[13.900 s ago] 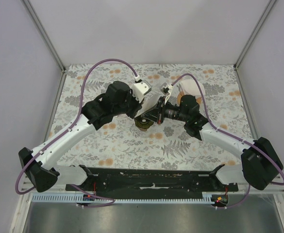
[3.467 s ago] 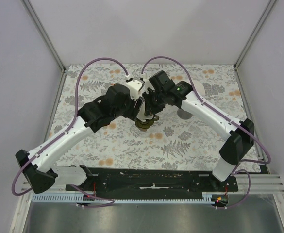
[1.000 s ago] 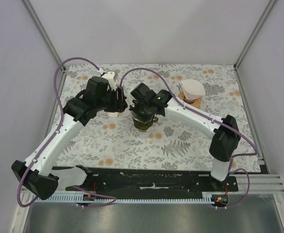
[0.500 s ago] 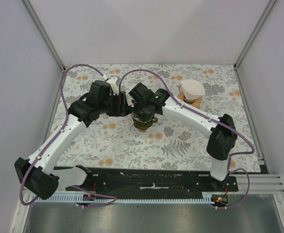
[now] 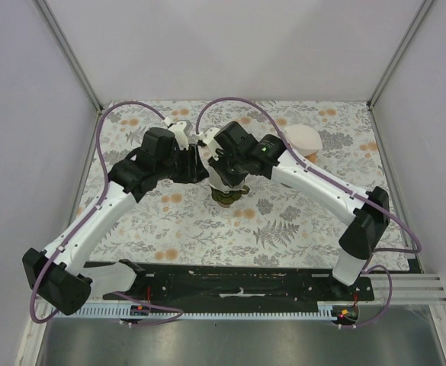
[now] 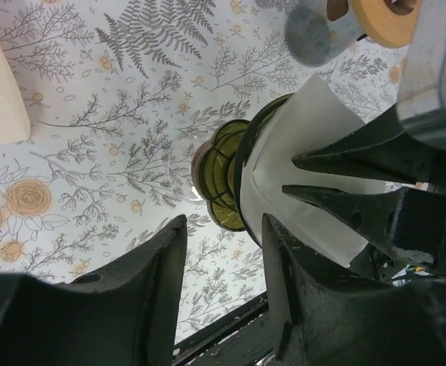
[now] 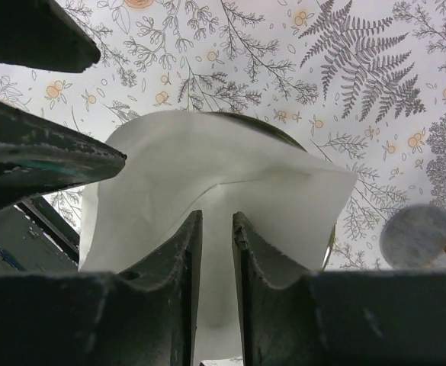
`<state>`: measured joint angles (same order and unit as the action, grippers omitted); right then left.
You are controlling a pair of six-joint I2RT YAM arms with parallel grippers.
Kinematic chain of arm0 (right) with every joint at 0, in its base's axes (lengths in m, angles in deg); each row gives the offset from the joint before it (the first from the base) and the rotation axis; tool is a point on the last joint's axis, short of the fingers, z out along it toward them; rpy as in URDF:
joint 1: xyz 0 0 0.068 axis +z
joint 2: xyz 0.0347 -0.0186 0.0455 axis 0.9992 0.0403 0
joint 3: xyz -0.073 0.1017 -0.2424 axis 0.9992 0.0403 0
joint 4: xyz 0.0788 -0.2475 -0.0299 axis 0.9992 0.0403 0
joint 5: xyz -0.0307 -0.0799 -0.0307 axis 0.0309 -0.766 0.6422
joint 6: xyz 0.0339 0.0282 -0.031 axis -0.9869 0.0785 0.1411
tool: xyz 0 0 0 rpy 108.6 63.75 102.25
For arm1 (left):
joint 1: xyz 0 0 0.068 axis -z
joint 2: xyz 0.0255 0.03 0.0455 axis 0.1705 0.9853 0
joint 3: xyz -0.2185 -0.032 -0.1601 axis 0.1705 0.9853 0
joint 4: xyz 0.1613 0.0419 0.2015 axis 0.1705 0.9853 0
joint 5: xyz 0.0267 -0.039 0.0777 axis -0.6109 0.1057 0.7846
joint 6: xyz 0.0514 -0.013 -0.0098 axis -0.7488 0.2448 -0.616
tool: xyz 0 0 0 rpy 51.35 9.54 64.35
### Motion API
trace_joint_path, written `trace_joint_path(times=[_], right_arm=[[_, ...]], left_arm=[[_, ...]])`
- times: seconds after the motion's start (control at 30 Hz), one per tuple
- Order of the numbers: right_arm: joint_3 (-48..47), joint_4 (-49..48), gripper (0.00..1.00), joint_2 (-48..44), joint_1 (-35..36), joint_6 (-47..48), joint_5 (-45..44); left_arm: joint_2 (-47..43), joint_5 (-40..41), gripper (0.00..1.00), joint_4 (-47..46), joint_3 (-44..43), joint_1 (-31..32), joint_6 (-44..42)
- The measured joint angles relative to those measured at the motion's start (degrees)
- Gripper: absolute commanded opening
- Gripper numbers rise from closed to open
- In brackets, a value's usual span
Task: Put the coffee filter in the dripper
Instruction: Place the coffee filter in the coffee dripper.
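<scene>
Coffee filter (image 7: 207, 171), just let go by right gripper (image 7: 216, 219), sits over dripper (image 6: 224, 177).

The left arm (image 5: 93, 225) and right arm (image 5: 314, 183) are built of white tubes and black joints. A purple cable (image 5: 131, 103) is looped on each. Black fingers (image 6: 146, 305) are seen.

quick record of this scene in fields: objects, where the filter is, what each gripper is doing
surface: floral-print table cover
dripper: green, mid-table, below both grippers
coffee filter: white paper, spread over the dripper's mouth with a fold in it; cannot tell if it is fully seated
right gripper: opening at the coffee filter's fold, from above
left gripper: open, holding nothing, next to the filter
spare filters: white stack, far right of the dripper
task status: filter at the dripper, just released
</scene>
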<state>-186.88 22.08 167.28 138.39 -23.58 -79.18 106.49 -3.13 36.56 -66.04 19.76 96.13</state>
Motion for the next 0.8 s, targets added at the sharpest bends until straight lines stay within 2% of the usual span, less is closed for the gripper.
trace_joint_path(times=[0.13,0.47,0.7,0.8], right_arm=[[0.55,0.11,0.30,-1.46,-0.26,0.72,0.24],[0.55,-3.10,0.36,-6.86,0.13,3.65,7.04],[5.07,-5.31,0.51,-11.74,-3.58,3.39,8.52],[7.39,-7.06,0.53,-14.40,-6.21,2.64,7.82]], left_arm=[[-0.26,0.35,0.50,0.09,-0.52,0.00,-0.35],[0.57,1.95,0.55,1.81,-1.16,-0.22,-1.95],[0.57,1.81,0.58,2.64,-4.52,-0.22,-3.87],[0.63,1.18,0.60,2.49,-5.55,-0.22,-4.63]])
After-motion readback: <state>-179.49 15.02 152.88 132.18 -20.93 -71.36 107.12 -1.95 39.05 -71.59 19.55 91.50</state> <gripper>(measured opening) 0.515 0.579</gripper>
